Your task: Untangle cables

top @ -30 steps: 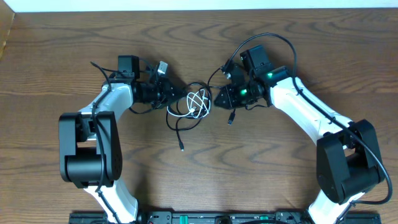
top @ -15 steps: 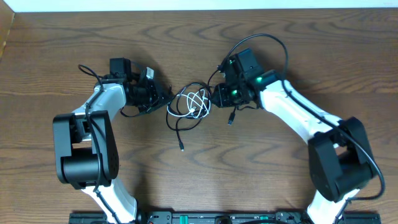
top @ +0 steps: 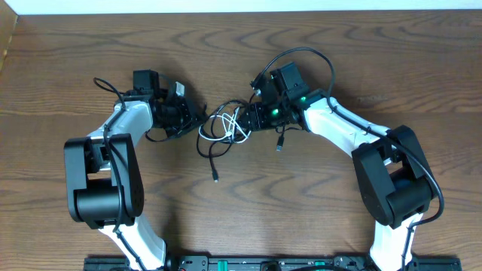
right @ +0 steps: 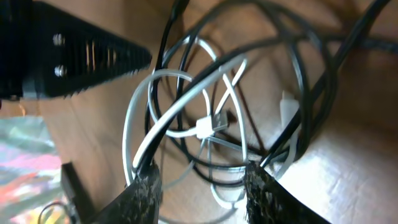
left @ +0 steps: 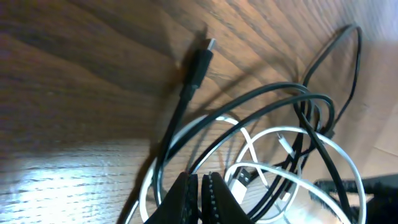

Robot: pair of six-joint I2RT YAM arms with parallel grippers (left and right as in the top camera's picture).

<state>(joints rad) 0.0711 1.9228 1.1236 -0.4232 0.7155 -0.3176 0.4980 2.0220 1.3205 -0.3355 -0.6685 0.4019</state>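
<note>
Overhead: cables [top: 226,124] sat tangled in one clump in the middle of the table [top: 339,203], between the two arms. The left gripper [top: 196,117] was at the clump's left edge, the right gripper [top: 252,118] at its right edge. One black cord end [top: 215,177] trailed out toward the near side.

Left wrist: fingers [left: 186,202] were pressed together, closed. Couldn't tell if any cord was pinched. Black and white loops lay just past the tips. A black plug [left: 198,65] lay flat on the wood.

Right wrist: fingers [right: 144,196] stood apart, partly open, not clamped on anything. Loops sat in the gap, with a white plug [right: 208,127] in the middle.
</note>
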